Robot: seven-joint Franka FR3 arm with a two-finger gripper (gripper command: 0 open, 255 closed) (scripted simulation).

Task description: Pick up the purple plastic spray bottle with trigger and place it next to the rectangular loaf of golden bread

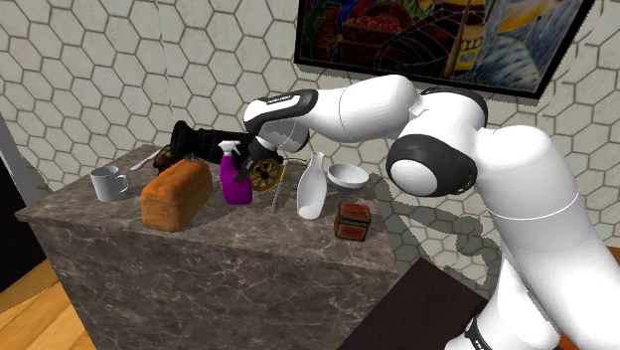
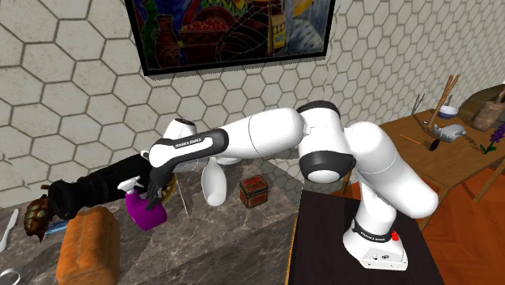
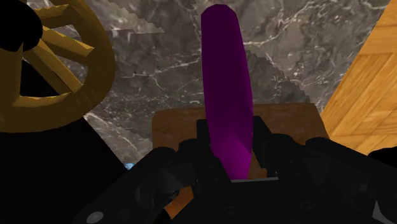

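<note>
The purple spray bottle (image 1: pixel 234 184) with a white trigger head stands upright at the counter, close beside the golden-brown loaf (image 1: pixel 176 194), which is on the shoulder view's left of it. My black gripper (image 1: pixel 246 159) reaches in from the shoulder view's right at the bottle's upper part. In the wrist view the fingers clasp the purple body (image 3: pixel 226 83), with the loaf (image 3: pixel 178 127) just beyond. From the second exterior view the bottle (image 2: pixel 146 214) sits under the gripper (image 2: pixel 152 194), beside the loaf (image 2: pixel 87 247). Whether its base touches the counter I cannot tell.
A black toy cannon (image 1: pixel 204 141) with a golden wheel (image 1: pixel 261 177) lies right behind the bottle. A white vase (image 1: pixel 312 187), white bowl (image 1: pixel 348 177) and red tin (image 1: pixel 353 221) stand toward the arm. A white mug (image 1: pixel 107 183) sits past the loaf. The marble counter's front edge (image 1: pixel 199 244) drops to wood floor.
</note>
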